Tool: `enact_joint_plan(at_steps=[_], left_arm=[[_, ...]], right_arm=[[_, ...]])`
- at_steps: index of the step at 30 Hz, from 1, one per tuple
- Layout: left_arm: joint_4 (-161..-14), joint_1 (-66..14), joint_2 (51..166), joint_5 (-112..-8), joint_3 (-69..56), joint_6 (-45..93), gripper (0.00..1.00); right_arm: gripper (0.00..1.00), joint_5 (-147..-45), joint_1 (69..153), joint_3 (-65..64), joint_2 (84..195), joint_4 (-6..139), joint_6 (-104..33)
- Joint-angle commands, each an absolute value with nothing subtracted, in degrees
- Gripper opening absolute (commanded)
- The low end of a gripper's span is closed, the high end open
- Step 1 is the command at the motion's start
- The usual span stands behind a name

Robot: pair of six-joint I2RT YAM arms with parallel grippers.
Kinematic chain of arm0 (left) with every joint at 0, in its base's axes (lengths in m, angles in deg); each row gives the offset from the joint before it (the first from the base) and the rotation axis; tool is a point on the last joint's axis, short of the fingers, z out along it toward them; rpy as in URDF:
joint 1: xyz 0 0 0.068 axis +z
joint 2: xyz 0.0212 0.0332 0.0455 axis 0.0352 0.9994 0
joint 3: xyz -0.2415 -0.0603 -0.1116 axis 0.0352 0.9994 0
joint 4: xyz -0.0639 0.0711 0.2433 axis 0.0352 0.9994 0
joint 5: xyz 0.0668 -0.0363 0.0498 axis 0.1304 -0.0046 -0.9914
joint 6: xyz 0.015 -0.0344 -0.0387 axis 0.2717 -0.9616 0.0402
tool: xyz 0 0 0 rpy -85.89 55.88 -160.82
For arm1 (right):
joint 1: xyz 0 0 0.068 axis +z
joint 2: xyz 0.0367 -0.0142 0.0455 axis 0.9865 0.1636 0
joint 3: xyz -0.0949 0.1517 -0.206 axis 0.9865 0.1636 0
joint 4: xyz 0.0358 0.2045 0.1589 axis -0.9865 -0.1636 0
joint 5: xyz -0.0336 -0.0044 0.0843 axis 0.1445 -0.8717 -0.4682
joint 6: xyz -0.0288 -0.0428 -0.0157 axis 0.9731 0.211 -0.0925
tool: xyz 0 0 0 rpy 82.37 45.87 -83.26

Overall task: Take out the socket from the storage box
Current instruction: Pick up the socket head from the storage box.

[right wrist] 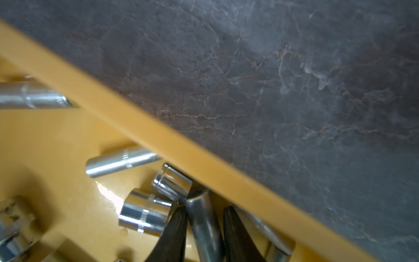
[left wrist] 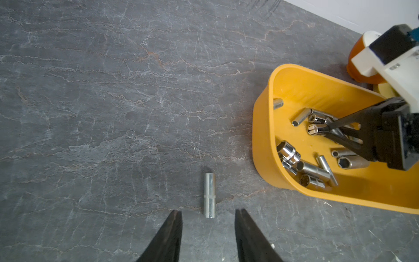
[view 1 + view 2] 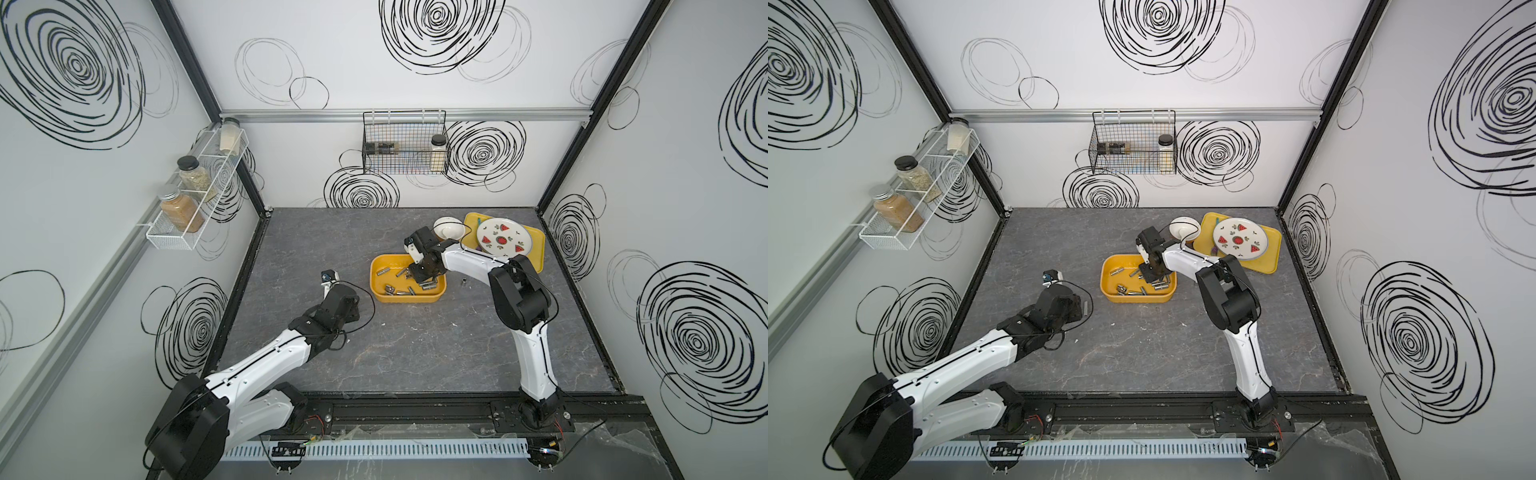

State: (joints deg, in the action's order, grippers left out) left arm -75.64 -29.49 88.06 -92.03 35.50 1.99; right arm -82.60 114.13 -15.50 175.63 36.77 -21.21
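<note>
our left gripper [image 2: 208, 211] hangs spread and empty, and one loose socket [image 2: 209, 197] lies on the table [image 3: 415, 353] just off its tips, untouched. beyond sits one storage box [image 3: 399, 298]. we count at least ten sockets [image 2: 313, 170] in it, though they overlap too much for an exact tally. the right gripper [image 1: 205, 209] is down inside, its two fingers [image 1: 176, 229] closing on either side of one dull socket [image 1: 204, 229] near the box wall. farthest back are one bowl [image 3: 449, 227] and one plate [image 3: 505, 237] on one flat tray [image 3: 1264, 262], which the plate mostly covers. the left arm stretches low over the table. the right arm has its elbow high and its wrist bent down.
</note>
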Motion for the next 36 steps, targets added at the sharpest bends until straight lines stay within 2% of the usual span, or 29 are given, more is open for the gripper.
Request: enact_joint_plan(at_steps=[1, 5, 13, 23, 36], left_arm=[[-77.85, -29.72, 88.56, -92.36, 34.60, 2.52, 0.46], [-77.70, -29.71, 88.86, -92.62, 34.50, 2.60, 0.46], [-77.85, -29.71, 89.29, -92.80, 34.40, 2.56, 0.46], [-77.71, -29.76, 89.24, -93.15, 34.33, 2.55, 0.46], [-77.76, -29.72, 89.53, -93.22, 34.25, 2.51, 0.46]], right_arm=[[0.30, -84.34, 114.16, -14.77, 175.41, 35.55, -24.59], [0.23, -82.76, 114.16, -15.21, 177.85, 35.14, -27.48], [0.24, -81.94, 114.23, -16.85, 178.94, 35.14, -32.05], [0.17, -80.54, 114.25, -16.56, 172.81, 37.58, -36.76], [0.14, -79.14, 114.25, -16.59, 168.97, 36.50, -40.34]])
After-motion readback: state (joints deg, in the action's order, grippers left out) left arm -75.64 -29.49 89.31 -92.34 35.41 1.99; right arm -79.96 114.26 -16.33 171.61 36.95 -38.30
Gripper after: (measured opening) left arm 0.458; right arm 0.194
